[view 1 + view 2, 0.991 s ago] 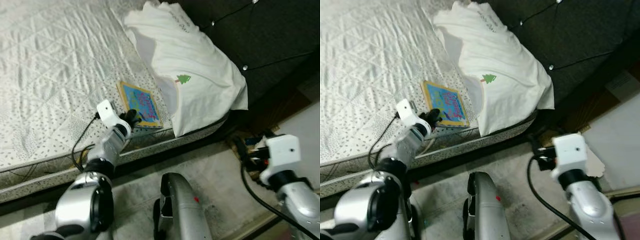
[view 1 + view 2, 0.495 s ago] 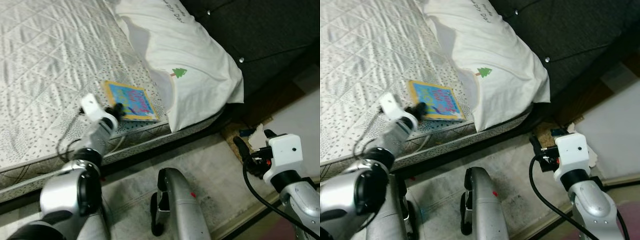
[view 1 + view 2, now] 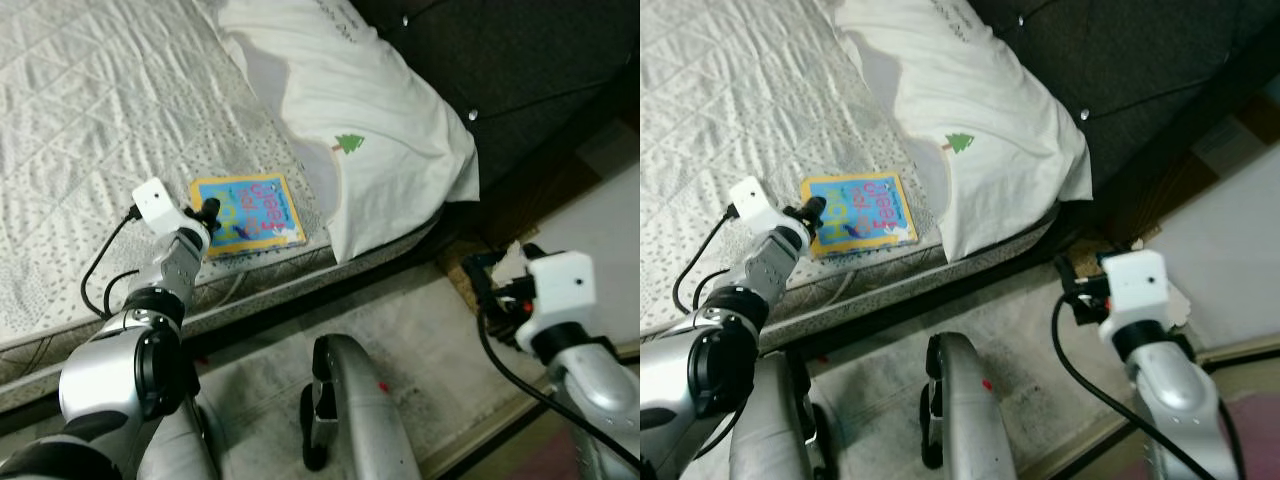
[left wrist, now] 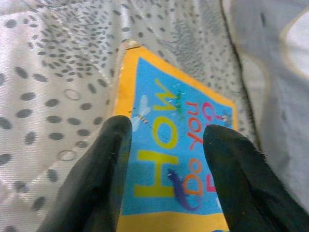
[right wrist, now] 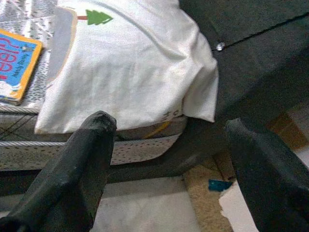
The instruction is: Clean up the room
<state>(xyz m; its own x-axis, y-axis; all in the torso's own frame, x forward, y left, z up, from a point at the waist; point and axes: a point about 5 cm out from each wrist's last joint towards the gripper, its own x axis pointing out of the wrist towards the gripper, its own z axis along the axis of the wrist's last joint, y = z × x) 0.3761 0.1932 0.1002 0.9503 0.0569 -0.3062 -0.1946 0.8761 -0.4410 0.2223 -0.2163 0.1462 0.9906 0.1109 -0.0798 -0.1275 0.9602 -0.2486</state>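
Book (image 4: 174, 159) cover reads "HOW DO YOU"; left gripper (image 4: 169, 145) open above.

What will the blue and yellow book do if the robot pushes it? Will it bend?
The book looks thick-edged, like a board book, so it would probably stay stiff. Lying flat on the quilted mattress, it should slide rather than roll. The left gripper has its fingers open over it.

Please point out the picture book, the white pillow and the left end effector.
picture book (image 3: 255, 208), left eye view, blue cover
white pillow (image 3: 370, 110), left eye view, middle of pillowcase
left end effector (image 4: 166, 159), left wrist view, between fingertips
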